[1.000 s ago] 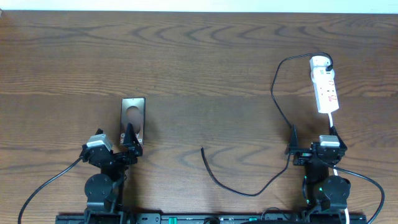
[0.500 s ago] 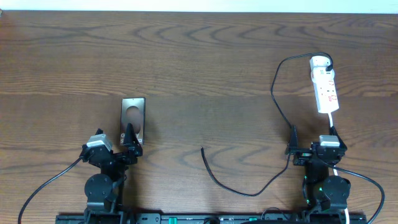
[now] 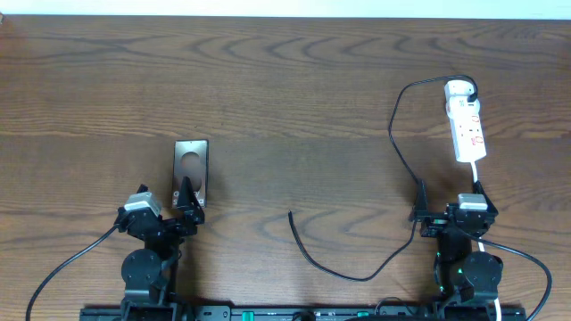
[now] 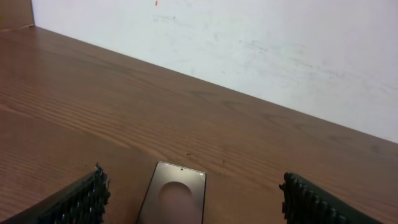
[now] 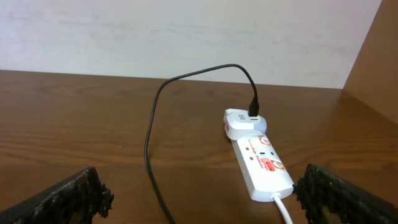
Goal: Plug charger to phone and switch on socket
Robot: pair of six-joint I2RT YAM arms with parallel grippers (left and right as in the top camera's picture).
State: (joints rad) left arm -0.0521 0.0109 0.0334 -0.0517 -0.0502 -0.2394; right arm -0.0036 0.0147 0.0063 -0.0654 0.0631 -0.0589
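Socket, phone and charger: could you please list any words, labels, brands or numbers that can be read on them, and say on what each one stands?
No text is legible in any view.
socket: red marks and a red-and-white label on its face, too small and blurred to read.
phone: white lettering shows low on its bronze face, too small and partly hidden to read.
white plug adapter: no print visible.

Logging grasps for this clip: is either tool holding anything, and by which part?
Nothing is held. The left tool and right tool are both open and empty; the phone and charger lie ungripped on the table.
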